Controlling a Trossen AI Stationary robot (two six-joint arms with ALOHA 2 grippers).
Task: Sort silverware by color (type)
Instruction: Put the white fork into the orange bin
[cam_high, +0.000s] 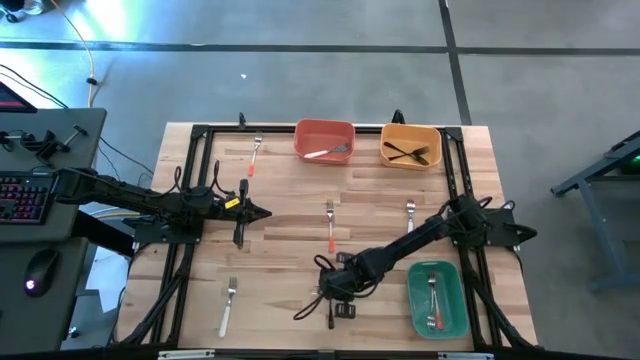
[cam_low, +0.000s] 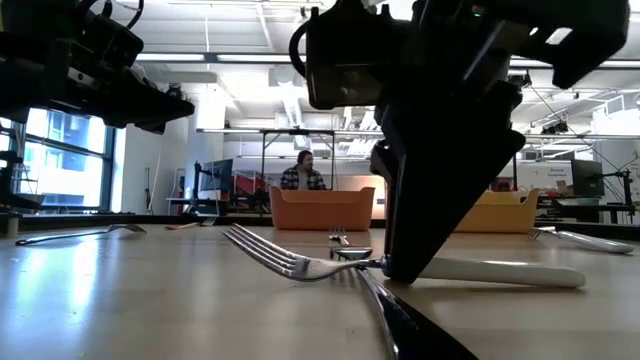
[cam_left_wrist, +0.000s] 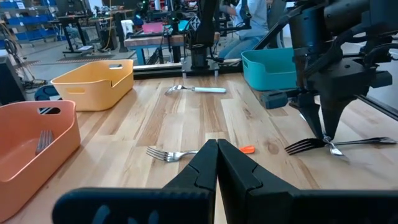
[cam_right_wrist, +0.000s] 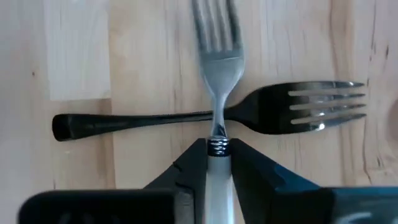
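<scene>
A white-handled fork (cam_right_wrist: 217, 81) lies crossed over a black fork (cam_right_wrist: 186, 121) on the wooden table, near its front edge. My right gripper (cam_right_wrist: 217, 149) stands over the crossing (cam_high: 328, 292), its fingers closed in on the white fork. My left gripper (cam_left_wrist: 217, 155) is shut on nothing and hovers over the table's left half (cam_high: 262, 212). Loose forks lie on the table: two with red-orange handles (cam_high: 330, 228) (cam_high: 255, 155) and two white ones (cam_high: 410, 215) (cam_high: 228, 305). My right gripper pinches the white fork between its two fingers at the handle's head end (cam_right_wrist: 217, 163), just behind the ribbed collar. The fingers come steeply from above. The fork lies on the table, its handle (cam_low: 500, 272) down and its neck resting across the black fork.
A red-orange bin (cam_high: 324, 128) holding a fork and a yellow bin (cam_high: 410, 132) holding black forks stand at the far edge. A green bin (cam_high: 415, 300) with forks sits at the near right. Black frame rails run along the table's sides.
</scene>
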